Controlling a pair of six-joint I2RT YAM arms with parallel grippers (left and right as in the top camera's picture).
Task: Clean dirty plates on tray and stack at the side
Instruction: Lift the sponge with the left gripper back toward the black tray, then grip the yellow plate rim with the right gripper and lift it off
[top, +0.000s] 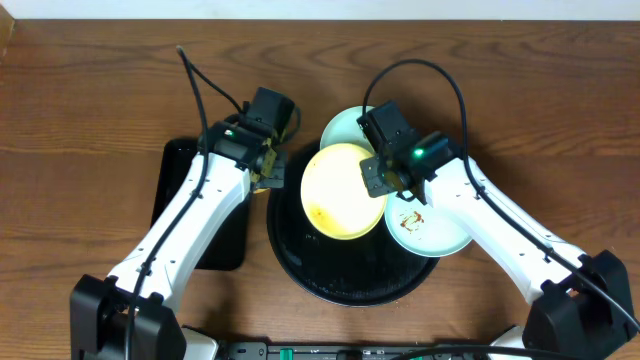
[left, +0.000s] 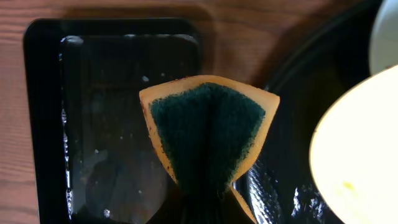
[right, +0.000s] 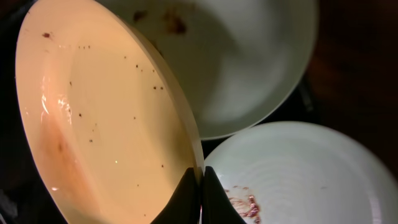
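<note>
Overhead: yellow plate (top: 340, 190) over black tray (top: 330, 268)

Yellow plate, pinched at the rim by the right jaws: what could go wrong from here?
The yellow plate hangs tilted from a thin rim pinch; wiping pressure from the sponge could twist it loose.
A slip would likely hit the smeared blue plate just below the grip.
The sponge is folded in the left jaws, so little pad may reach the plate.

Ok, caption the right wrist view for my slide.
Right tool grips the tilted yellow plate by its rim over two smeared blue plates.
</note>
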